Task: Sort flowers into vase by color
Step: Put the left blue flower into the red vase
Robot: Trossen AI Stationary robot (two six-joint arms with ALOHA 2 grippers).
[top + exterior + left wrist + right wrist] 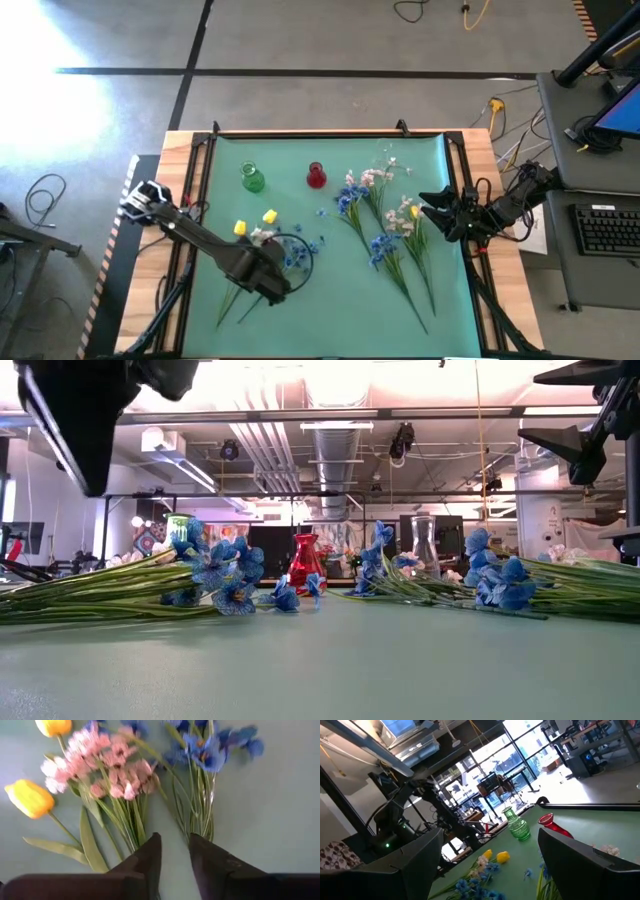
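Two groups of flowers lie flat on the green mat (330, 300). The left group has yellow buds (30, 797), a pink-white spray (105, 767) and blue blossoms (207, 752). My left gripper (175, 851) hangs over this group's stems (240, 295), pointing down. It is open by a narrow gap, with only mat showing between the fingers. The pink stems run beside one finger and the blue stems (200, 820) end in front of the other. A second group of flowers (385, 225) lies at mid-right. My right gripper (430, 208) waits open at the right edge.
A green vase (252, 178) and a red vase (316, 176) stand upright near the mat's far edge. The low view also shows a clear vase (424, 545) farther back. A blue blossom (321, 212) lies loose between the two groups. The mat's near middle is bare.
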